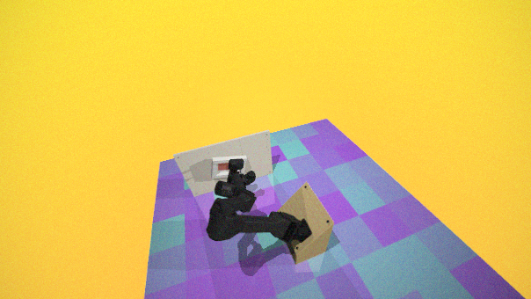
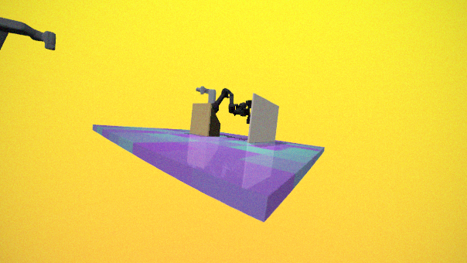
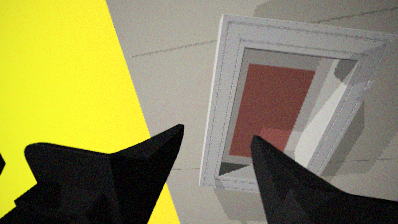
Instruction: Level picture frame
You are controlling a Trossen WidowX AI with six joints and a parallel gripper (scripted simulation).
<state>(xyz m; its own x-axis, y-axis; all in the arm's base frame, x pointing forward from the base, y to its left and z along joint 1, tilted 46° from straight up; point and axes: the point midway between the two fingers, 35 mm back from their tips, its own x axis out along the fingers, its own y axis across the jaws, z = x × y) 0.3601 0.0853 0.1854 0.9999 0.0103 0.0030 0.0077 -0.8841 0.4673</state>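
A white picture frame (image 1: 225, 166) with a red picture hangs on a beige wall panel (image 1: 255, 151) standing on the checkered floor. In the wrist view the frame (image 3: 285, 100) fills the right half and sits tilted against the panel's (image 3: 170, 65) lines. My black gripper (image 1: 236, 165) is right in front of the frame and covers part of it. Its two fingers (image 3: 217, 132) stand apart, open, with the frame's near short edge showing between and beyond the tips; I see no contact. From the side, the gripper (image 2: 247, 111) is just short of the panel (image 2: 264, 117). The screw and notched strip are hidden.
A tan wedge-shaped block (image 1: 308, 220) holds the arm's base, a short way in front of the panel; it also shows in the exterior view (image 2: 201, 120). A grey camera arm (image 2: 28, 32) hangs at the upper left, far from the work.
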